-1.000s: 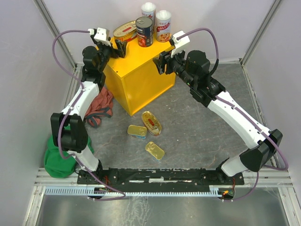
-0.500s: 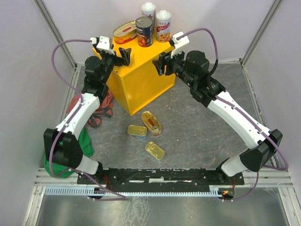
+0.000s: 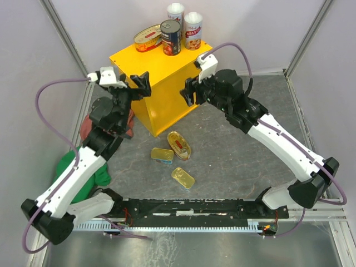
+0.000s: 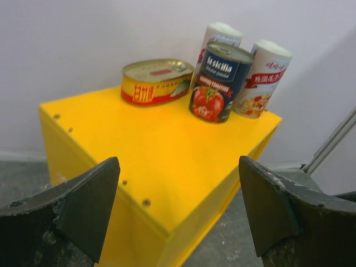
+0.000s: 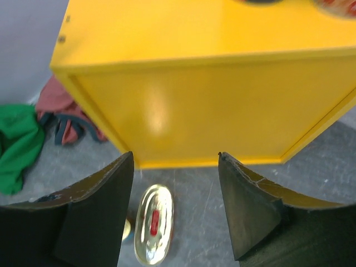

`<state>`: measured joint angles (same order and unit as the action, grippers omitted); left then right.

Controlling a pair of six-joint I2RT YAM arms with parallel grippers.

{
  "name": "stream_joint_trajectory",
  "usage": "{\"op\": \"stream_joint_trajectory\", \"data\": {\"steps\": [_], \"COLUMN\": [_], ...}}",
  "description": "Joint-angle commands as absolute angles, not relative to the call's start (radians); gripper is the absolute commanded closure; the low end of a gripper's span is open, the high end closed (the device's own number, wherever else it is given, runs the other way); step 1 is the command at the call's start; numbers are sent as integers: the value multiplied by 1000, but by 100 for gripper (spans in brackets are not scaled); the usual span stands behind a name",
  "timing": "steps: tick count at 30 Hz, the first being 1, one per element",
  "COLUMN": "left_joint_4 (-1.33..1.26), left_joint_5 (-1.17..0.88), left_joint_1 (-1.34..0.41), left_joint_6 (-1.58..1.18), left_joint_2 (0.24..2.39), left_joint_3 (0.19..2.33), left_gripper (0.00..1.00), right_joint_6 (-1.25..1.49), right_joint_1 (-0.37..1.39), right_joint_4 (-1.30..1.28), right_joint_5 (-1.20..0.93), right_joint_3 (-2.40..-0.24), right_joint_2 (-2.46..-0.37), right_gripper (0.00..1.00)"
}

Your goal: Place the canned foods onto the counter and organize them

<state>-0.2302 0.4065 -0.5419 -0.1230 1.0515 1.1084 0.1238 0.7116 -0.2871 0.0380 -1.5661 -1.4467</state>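
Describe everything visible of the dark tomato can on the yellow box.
The dark tomato can is a round metal cylinder with a silvery lid, apparently unopened. Its dark blue label shows red tomatoes and white lettering. It stands upright on the flat top of the yellow box, toward the far side, beside an oval gold tin and in front of two white-topped cans. Nothing grips it.

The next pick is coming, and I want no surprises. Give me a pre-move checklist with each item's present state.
1. Left gripper empty, jaws apart: ok.
2. Right gripper empty, jaws apart: ok.
3. Oval tin on the floor, in the right wrist view: ok.
4. Counter has bare top near its front edge: ok.
5. All tins on the counter: not ok; the oval tin, rectangular tin and near tin lie on the floor.
6. Oval tin clear of the rectangular tin: cannot tell.
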Motion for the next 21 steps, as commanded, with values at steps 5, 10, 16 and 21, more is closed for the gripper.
{"op": "stream_joint_trajectory", "data": {"steps": [5, 10, 16, 21], "left_joint_4": [139, 249, 269, 276], "left_joint_5": [611, 599, 555, 535], "left_joint_1": [-610, -628, -640, -646], "left_joint_6": [-388, -475, -518, -536], "left_joint_2": [910, 849, 772, 748], "left_joint_3": [1036, 967, 849, 798], "left_gripper": [8, 8, 9, 9], "right_joint_6": [142, 215, 258, 291], "right_joint_1": [838, 888, 907, 924], "right_joint_4": [-365, -375, -378, -355], "right_joint_5": [44, 100, 100, 107], "right_joint_3": [-1381, -1240, -1130, -1072], "right_joint_2": [-1384, -1370, -1386, -1408], "right_gripper": [27, 25, 17, 14]}}
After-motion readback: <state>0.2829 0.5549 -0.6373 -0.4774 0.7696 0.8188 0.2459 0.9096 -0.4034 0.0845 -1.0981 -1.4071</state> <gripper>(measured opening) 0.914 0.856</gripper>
